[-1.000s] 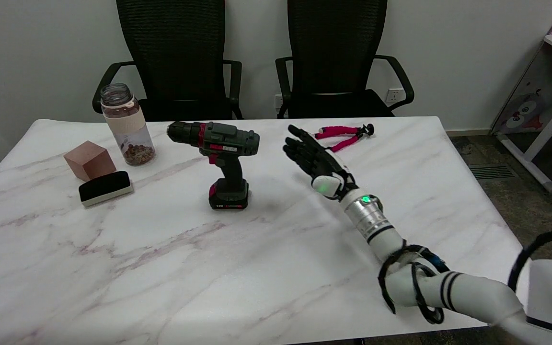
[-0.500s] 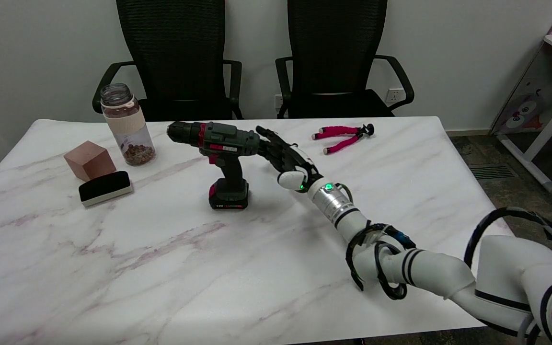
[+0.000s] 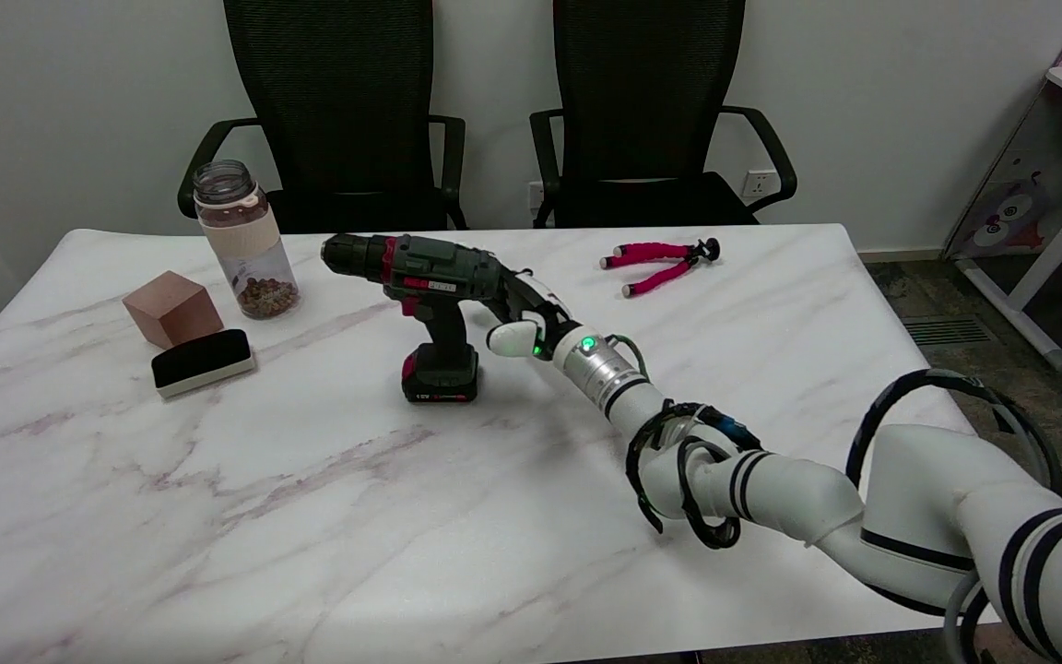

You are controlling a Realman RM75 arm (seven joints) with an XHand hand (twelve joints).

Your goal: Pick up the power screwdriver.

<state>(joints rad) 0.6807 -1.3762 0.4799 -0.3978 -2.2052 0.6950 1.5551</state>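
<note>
Now at rear of power screwdriver (image 3: 420, 277) (upright on table (image 3: 310, 516)): right hand (image 3: 524, 314) against its body; grip not discernible, fingers hidden.

The screwdriver (image 3: 430, 304) stands upright mid-worktop (image 3: 310, 516). The right hand (image 3: 522, 318) is at its rear end. Left of it: jar (image 3: 243, 242), block (image 3: 171, 308), eraser (image 3: 202, 361) in front of the block. The tripod (image 3: 660, 262) lies far right.

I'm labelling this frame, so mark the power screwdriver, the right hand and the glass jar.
power screwdriver (image 3: 443, 267): head view, on its green body.
right hand (image 3: 524, 314): head view, on the back of the hand.
glass jar (image 3: 248, 242): head view, on its pale band.
</note>
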